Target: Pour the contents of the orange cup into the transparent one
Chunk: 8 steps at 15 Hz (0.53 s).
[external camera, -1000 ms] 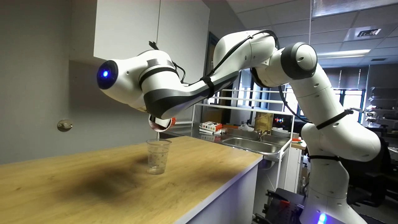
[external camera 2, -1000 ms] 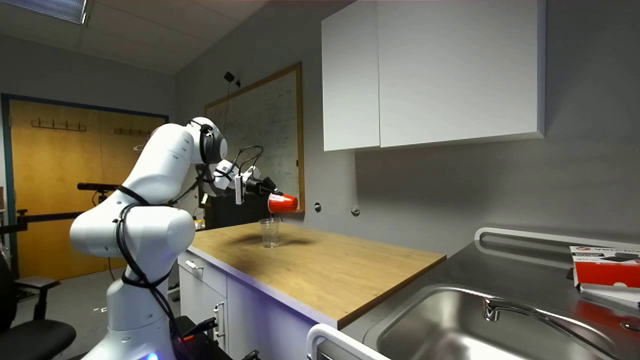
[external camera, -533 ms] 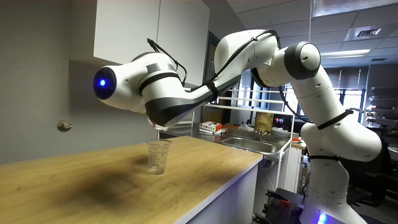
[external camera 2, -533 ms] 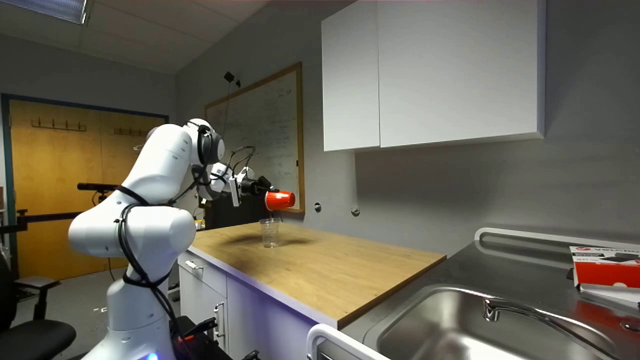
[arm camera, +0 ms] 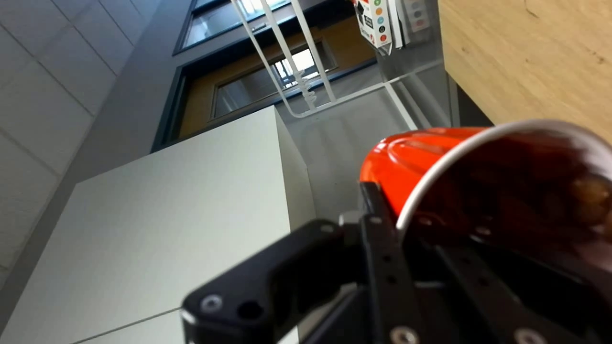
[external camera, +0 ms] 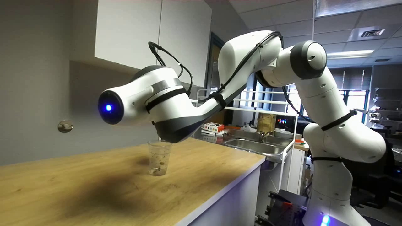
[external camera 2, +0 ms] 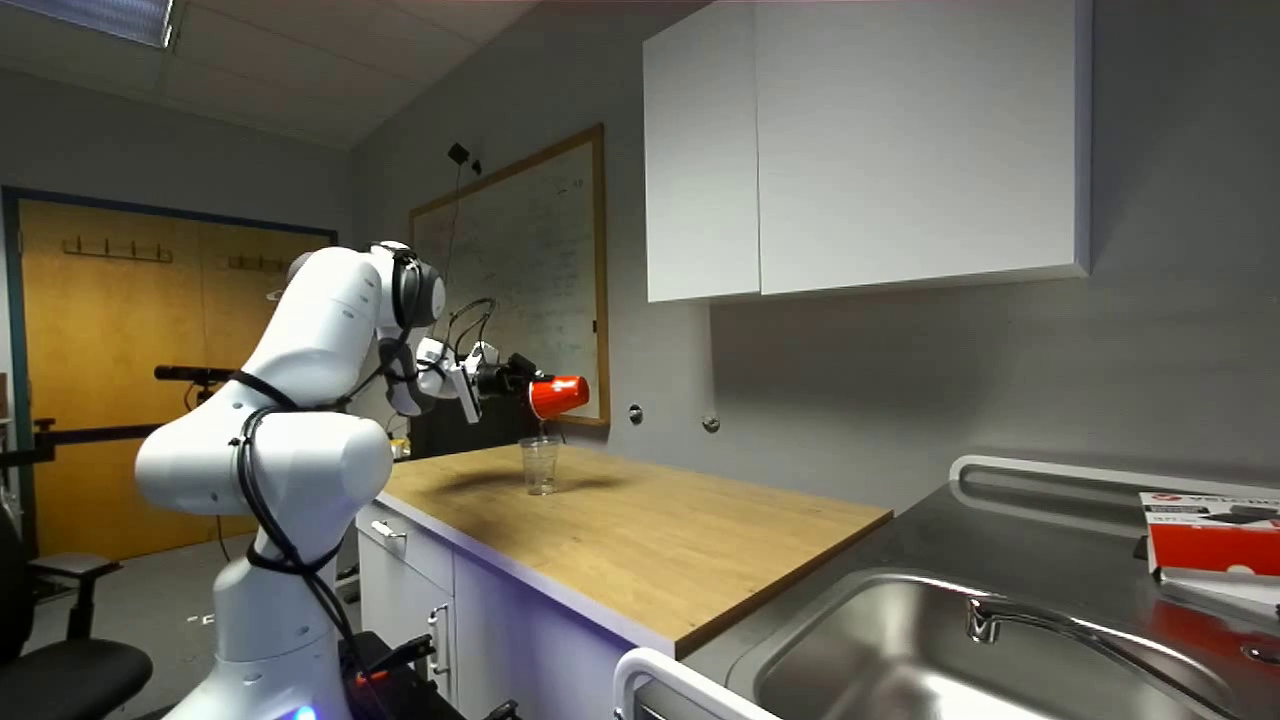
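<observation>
The orange cup (external camera 2: 559, 397) lies tipped on its side in the air, base higher than its mouth. Its pale rim faces down-left above the transparent cup (external camera 2: 540, 467). In the wrist view the orange cup (arm camera: 406, 157) shows dark brown pieces inside. My gripper (external camera 2: 538, 382) is shut on the cup's wall near the rim; in the wrist view the gripper (arm camera: 406, 220) has one finger outside the wall and the other appears inside. The transparent cup (external camera: 159, 158) stands upright on the wooden counter, with some brown bits inside. The arm hides the orange cup in that exterior view.
The wooden counter (external camera 2: 640, 530) ends at a sink (external camera 2: 900, 640) with a metal faucet (external camera 2: 1090, 640). A white cabinet (external camera 2: 870, 150) hangs above on the wall. A red and white box (external camera 2: 1215, 535) lies beyond the sink. A white rack (external camera: 292, 125) stands by the sink.
My wrist has turned and lowered in an exterior view. The orange cup has shifted slightly and tipped further mouth-down. Brown bits now show inside the transparent cup.
</observation>
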Motion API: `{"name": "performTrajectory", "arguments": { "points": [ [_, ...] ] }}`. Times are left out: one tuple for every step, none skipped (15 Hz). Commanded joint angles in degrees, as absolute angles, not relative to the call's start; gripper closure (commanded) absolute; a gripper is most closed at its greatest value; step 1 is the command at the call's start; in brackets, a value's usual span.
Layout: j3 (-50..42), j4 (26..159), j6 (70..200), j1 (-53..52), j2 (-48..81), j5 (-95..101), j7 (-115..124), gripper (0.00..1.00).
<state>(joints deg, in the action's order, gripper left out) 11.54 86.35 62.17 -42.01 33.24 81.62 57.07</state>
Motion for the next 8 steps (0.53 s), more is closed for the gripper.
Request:
{"name": "performTrajectory", "arguments": {
  "points": [
    [12.4,90.2,60.7,-41.5,30.7,83.7,59.2,0.96],
    [12.5,90.8,60.4,-41.3,30.4,84.0,59.6,0.96],
    [12.6,91.2,60.1,-41.2,30.2,84.2,59.9,0.96],
    [12.7,91.6,59.7,-41.1,30.1,84.3,60.2,0.96],
    [12.7,92.1,59.4,-41.0,29.7,84.4,60.5,0.96],
    [12.8,92.6,59.1,-40.8,29.3,84.4,60.8,0.96],
    [12.8,93.0,58.9,-40.6,29.0,84.5,61.1,0.96],
    [12.9,93.3,58.7,-40.4,28.8,84.5,61.3,0.96]
  ]
}}
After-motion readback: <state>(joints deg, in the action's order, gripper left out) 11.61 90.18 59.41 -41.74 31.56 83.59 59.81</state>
